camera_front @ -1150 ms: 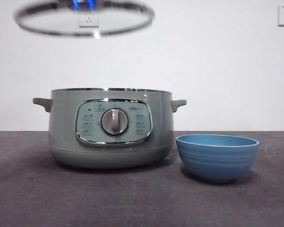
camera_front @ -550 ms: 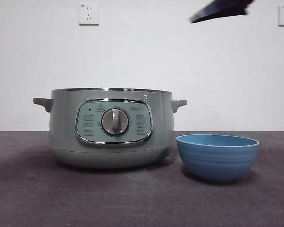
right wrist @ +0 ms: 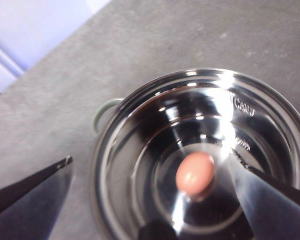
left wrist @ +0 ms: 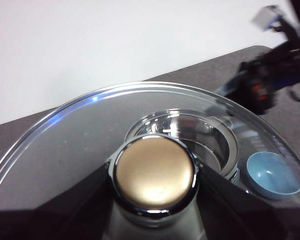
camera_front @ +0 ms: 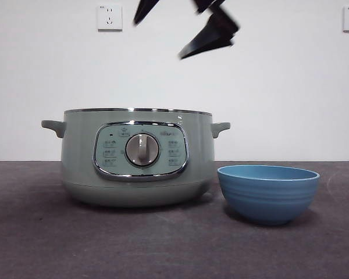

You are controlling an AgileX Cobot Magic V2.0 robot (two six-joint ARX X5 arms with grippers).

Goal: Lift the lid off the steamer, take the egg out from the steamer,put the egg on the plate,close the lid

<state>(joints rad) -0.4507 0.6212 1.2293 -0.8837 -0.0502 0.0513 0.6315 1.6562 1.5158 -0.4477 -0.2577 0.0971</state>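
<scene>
The pale-green steamer stands uncovered left of centre on the table. In the right wrist view a brownish egg lies on the bottom of its shiny steel bowl. My right gripper hangs open above the steamer, its jaws spread wide to either side of the egg and well clear of it. My left gripper is shut on the knob of the glass lid, held high, out of the front view. The plate, a blue bowl, sits empty right of the steamer.
A dark grey table runs to a white wall with two sockets. The steamer's side handles stick out left and right. Through the lid, the left wrist view shows the right arm over the steamer.
The lid has risen out of the top of the front view. The right gripper came in at the upper right, moved left and lower, and now hangs over the steamer.
</scene>
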